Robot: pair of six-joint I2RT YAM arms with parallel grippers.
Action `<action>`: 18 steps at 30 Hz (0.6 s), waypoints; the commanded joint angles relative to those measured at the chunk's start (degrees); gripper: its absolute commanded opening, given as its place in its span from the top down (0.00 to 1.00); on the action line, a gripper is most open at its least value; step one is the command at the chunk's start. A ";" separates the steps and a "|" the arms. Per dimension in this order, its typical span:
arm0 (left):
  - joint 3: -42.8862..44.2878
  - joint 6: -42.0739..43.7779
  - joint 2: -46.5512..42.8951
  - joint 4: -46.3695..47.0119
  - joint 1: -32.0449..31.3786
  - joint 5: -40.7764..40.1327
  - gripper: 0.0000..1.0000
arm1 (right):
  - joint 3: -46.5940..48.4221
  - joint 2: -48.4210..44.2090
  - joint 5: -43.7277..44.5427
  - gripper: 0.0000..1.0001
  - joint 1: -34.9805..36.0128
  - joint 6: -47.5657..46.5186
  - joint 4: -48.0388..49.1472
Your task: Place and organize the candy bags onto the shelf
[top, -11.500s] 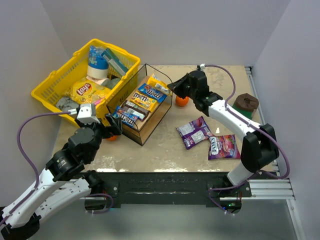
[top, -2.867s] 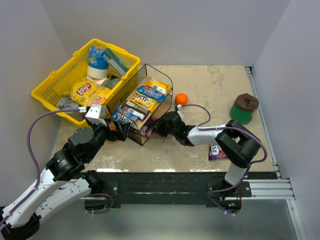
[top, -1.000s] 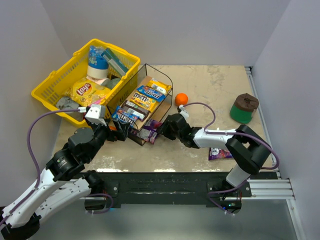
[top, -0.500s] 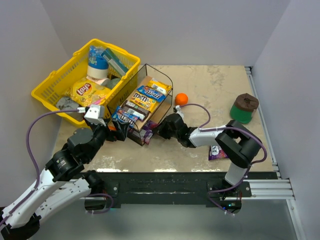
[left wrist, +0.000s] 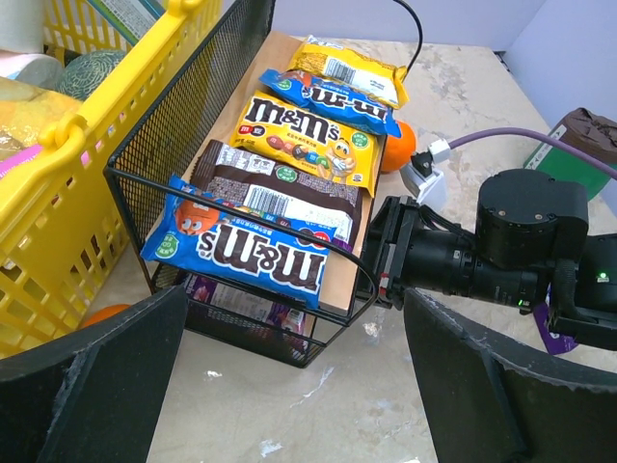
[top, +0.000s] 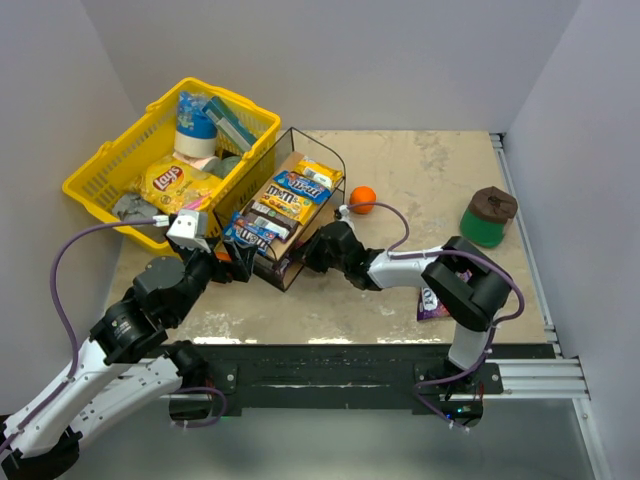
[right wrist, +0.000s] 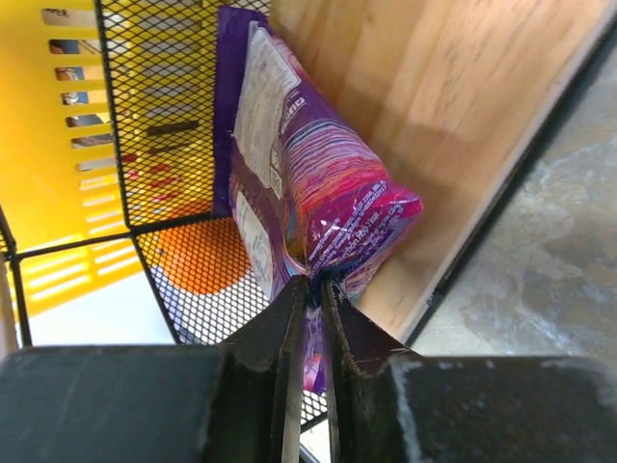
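One purple bag (right wrist: 318, 193) | right claw (right wrist: 310, 294) pinching it | inside shelf (right wrist: 434, 96)

The shelf (left wrist: 181, 108) stands on the table (top: 440, 170) just right of the basket (top: 100, 208), with an orange (top: 362, 198) just right of its far end. Five bags (left wrist: 299, 135) lie in a row on its top board, and a sixth bag (right wrist: 318, 203) sits under that board, pinched by the right gripper (right wrist: 308, 289) at the shelf's right side. Another bag (top: 433, 304) lies on the table well right of the shelf, partly under the right arm.
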 commanded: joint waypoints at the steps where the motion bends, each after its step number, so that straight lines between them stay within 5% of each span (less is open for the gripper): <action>1: -0.49 0.72 -0.47 0.74 -0.18 -0.89 0.01 | 0.73 -2.37 1.62 0.80 1.26 1.60 -1.65; 6: -0.23 0.46 -0.56 0.74 -0.10 -0.45 0.01 | -0.59 -9.49 8.20 0.62 1.26 -0.33 -10.71; 12: 0.47 0.46 -0.73 0.39 -0.10 -0.28 0.00 | -4.46 -21.62 19.72 0.51 -0.23 -1.91 -25.11; 18: 1.09 0.37 -0.82 0.21 -0.10 0.07 0.01 | -8.94 -31.81 28.15 0.34 -12.60 -6.92 -43.83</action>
